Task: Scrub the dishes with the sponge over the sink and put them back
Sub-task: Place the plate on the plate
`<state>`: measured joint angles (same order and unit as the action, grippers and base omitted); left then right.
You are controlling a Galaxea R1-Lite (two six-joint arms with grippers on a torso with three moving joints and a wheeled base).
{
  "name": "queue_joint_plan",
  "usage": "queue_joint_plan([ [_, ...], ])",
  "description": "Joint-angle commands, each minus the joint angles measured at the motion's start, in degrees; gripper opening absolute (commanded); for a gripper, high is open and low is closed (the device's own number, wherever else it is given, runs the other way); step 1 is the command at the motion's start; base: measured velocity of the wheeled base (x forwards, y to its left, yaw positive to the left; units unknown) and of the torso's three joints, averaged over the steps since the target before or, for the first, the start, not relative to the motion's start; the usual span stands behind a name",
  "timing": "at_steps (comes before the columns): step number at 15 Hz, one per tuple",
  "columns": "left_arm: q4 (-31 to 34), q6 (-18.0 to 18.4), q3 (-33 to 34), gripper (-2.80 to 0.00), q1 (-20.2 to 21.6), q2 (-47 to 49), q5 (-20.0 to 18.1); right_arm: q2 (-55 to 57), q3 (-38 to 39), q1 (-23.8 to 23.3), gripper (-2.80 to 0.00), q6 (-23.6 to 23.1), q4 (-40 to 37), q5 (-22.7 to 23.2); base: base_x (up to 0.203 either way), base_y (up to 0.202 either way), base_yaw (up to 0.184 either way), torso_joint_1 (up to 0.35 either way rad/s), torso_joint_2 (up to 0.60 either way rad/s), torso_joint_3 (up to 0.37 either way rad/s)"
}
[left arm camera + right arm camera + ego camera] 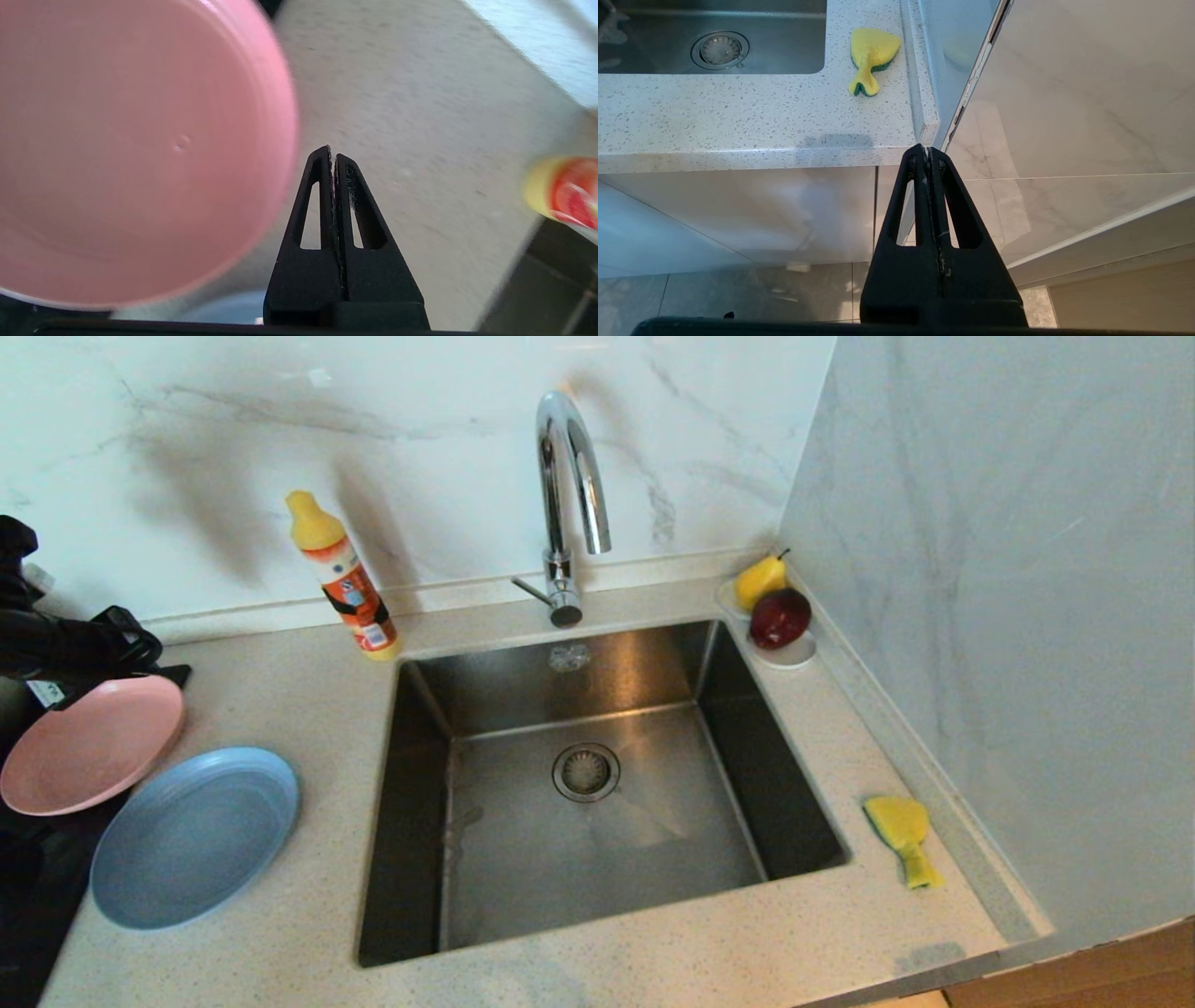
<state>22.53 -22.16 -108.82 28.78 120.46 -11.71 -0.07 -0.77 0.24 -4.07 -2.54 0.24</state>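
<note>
From the head view, the steel sink (597, 784) lies bare under the chrome tap (569, 504). The pink plate (89, 742) sits at the far left by the black left arm, its edge beside the light-blue plate (191, 835) on the counter. The yellow sponge (901, 835) lies crumpled on the counter right of the basin, near the wall. An orange bottle (345, 583) stands behind the sink; a pear (761, 581) and a red fruit share a saucer in the corner.

In the left wrist view, the left gripper (332, 151) is closed on nothing, beside the pink plate's rim. To lift the plate well, it likely needs to open and pinch the rim squarely.

In the right wrist view, the right gripper (927, 151) is closed and empty, parked below the counter edge, well short of the sponge.
</note>
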Motion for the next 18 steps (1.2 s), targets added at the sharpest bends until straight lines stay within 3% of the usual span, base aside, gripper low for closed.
queue_joint_plan([
  [1,1.3,0.2,0.2,-2.8,-0.7,-2.2,0.0,-0.1,0.1,0.0,-2.8,-0.1,0.0,0.0,0.0,0.0,0.0,0.0,0.0,0.0],
  [5,2.0,0.7,-0.1,-2.8,-0.6,1.5,1.4,-0.1,0.0,0.0,-2.8,-0.1,0.0,0.0,0.0,0.0,0.0,0.0,0.0,0.0],
  [6,2.0,1.4,-0.1,0.0,-0.6,2.4,3.1,-0.1,0.1,0.0,-2.8,-0.1,0.0,0.0,0.0,0.0,0.0,0.0,0.0,0.0],
  [7,2.0,3.1,0.1,0.0,-0.6,2.9,4.0,-0.1,0.0,0.0,-2.8,-0.1,0.0,0.0,0.0,0.0,0.0,0.0,0.0,0.0],
  [18,1.7,4.8,-0.4,0.0,-0.6,8.1,4.2,-0.1,0.0,0.0,-2.8,-0.1,0.0,0.0,0.0,0.0,0.0,0.0,0.0,0.0],
])
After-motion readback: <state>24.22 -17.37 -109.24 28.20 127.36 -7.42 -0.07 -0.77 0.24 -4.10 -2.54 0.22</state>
